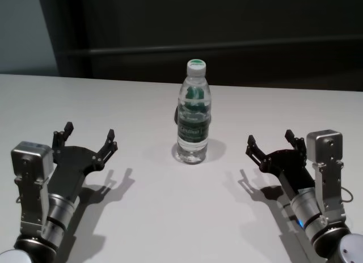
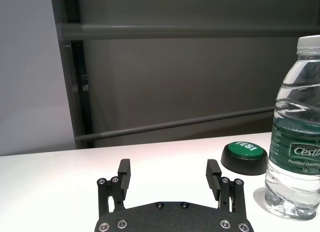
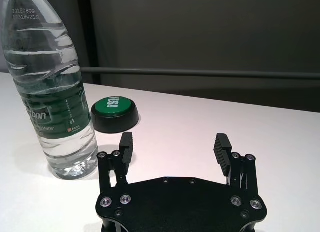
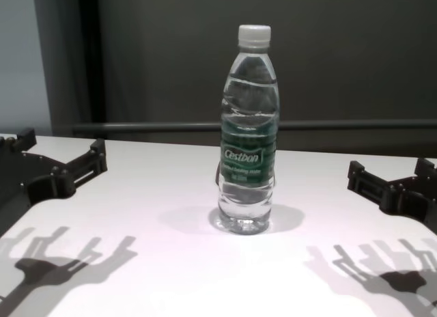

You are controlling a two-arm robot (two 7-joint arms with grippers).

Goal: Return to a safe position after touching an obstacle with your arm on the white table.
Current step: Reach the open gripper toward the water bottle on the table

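Note:
The obstacle, a clear water bottle with a white cap and dark green label, stands upright mid-table on the white table. It also shows in the chest view, the left wrist view and the right wrist view. My left gripper is open and empty, held above the table left of the bottle, apart from it; it also shows in the left wrist view. My right gripper is open and empty to the bottle's right, also apart; it also shows in the right wrist view.
A round green push button on a black base sits on the table just behind the bottle, also in the left wrist view. A dark wall with a horizontal rail runs behind the table's far edge.

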